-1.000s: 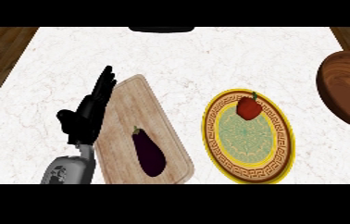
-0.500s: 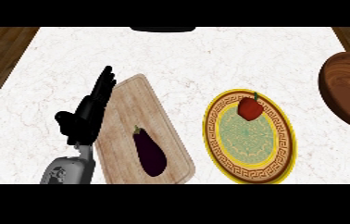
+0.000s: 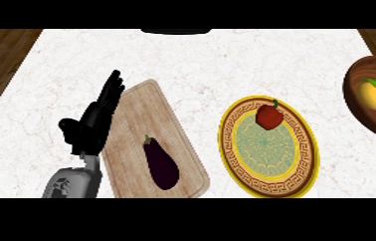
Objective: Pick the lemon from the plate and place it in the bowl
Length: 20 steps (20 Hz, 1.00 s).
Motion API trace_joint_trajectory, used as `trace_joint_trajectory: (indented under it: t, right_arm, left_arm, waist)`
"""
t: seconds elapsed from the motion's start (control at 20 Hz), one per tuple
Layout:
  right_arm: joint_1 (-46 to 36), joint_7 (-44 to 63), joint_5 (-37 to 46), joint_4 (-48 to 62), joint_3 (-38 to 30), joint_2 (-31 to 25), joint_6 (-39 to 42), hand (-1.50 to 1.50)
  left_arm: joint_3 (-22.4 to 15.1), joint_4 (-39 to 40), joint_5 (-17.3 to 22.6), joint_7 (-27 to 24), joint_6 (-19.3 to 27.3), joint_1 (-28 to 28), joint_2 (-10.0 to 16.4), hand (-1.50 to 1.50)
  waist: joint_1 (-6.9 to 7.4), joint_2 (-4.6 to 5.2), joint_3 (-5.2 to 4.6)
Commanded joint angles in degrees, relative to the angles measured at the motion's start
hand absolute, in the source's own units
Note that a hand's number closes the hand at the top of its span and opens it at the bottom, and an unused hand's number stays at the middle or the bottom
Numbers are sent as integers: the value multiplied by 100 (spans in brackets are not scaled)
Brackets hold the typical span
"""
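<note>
Desk (image 3: 220, 60): white marbled top, carrying everything here, with brown wood showing at its far left and right corners.
Left robot hand (image 3: 92, 123): resting at the view's left on its grey forearm, wide, fingers lying straight and pointing away up the desk, holding nothing, its fingers running along the cutting board's left edge.
Cutting board (image 3: 140, 115): pale wood, lying at a slant just right of that hand.
Eggplant (image 3: 161, 163): dark purple, lying on the near half of the board, stem end pointing away.
Plate (image 3: 308, 150): yellow-rimmed with a patterned border, sitting right of the board and apart from it.
Red fruit (image 3: 269, 116): green-stemmed, sitting on the plate's far part.
Bowl (image 3: 354, 93): dark wood, standing at the right edge, partly cut off.
Yellow fruit (image 3: 369, 91): lying inside the bowl, half out of view; whether it is the lemon I cannot tell.
</note>
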Motion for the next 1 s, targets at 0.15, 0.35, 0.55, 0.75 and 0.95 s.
trace_joint_trajectory:
  t: [0.15, 0.35, 0.55, 0.75, 0.95]
  right_arm:
    - [-186, -1104, -684, 388, -696, -59, 204, -150]
    - [-376, -1070, -1010, 692, -1087, -409, 387, -150]
    - [-459, -664, -1374, 1042, -1405, -803, 1031, -150]
    - [-412, -548, -1594, 1247, -1538, -1165, 1743, -150]
    - [-148, -640, -1850, 1489, -1729, -1340, 2324, -150]
  left_arm:
    - [-52, 165, -67, -119, 54, 52, -99, 0]
    - [60, 302, -95, -222, 27, -26, 15, 0]
    - [82, -332, 29, 219, -62, 97, 135, 0]
    - [101, 304, -56, -36, 77, -143, -50, 0]
    - [197, 14, 89, 68, -57, -141, 66, 0]
  waist:
    - [-102, -25, -6]
    - [-91, -21, -7]
    - [-64, -40, -4]
    - [-120, -27, -7]
    - [-108, -28, -5]
